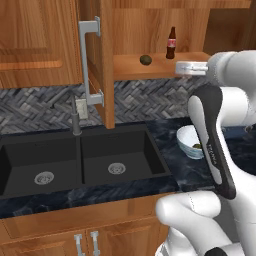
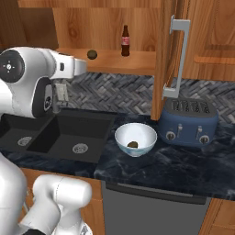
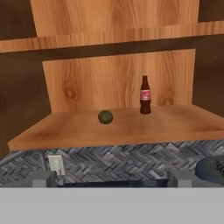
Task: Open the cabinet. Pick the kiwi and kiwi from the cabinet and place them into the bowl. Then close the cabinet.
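We have the cabinet (image 1: 102, 60) open, both doors swung out, and one kiwi in the bowl (image 2: 131, 144) already sits at the bottom of the pale bowl (image 2: 136, 137) on the bench (image 2: 183, 167). The kiwi on the shelf (image 3: 105, 117) is what our next reach appears to turn on. In the hand view it lies just left of centre and a little above the middle of the frame, straight ahead of the claw (image 3: 111, 178) and slightly to its left, well apart from the finger tips at the bottom edge. The cola bottle (image 3: 145, 95) stands upright to its right, near but not touching. The fruit looks nearly round from here, so we cannot tell its long axis. Our claw is released, jaws spread wide with nothing between them. In the left base view the kiwi sits in the upper middle, left of the hand, which hangs at about shelf height.
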{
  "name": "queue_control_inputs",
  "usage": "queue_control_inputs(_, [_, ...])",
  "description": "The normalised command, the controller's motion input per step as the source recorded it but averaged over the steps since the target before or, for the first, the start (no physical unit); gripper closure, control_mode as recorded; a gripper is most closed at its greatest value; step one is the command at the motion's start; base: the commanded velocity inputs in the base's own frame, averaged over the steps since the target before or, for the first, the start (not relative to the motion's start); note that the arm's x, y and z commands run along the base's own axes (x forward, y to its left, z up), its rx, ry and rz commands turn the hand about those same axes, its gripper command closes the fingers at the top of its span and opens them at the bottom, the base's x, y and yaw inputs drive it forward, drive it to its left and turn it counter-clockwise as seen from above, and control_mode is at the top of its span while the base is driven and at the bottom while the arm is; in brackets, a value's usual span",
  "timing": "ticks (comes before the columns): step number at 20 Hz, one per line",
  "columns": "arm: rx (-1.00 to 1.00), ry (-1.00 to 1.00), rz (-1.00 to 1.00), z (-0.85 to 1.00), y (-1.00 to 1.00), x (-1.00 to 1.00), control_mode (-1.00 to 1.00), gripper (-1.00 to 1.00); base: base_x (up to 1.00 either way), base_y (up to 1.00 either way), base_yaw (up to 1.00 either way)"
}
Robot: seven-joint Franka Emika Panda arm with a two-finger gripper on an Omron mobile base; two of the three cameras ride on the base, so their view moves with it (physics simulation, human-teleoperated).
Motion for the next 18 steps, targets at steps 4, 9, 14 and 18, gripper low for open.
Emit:
queue_control_inputs(4, [0.0, 0.02, 0.0, 0.0, 0.05, 0.27, -1.0, -1.0, 0.0, 0.0, 0.0])
queue_control_inputs(9, [0.0, 0.02, 0.0, 0.0, 0.06, 0.35, -1.0, -1.0, 0.0, 0.0, 0.0])
queue_control_inputs(14, [0.0, 0.02, 0.0, 0.0, 0.11, 0.43, -1.0, -1.0, 0.0, 0.0, 0.0])
queue_control_inputs(18, [0.0, 0.0, 0.0, -0.06, 0.15, 0.44, -1.0, -1.0, 0.0, 0.0, 0.0])
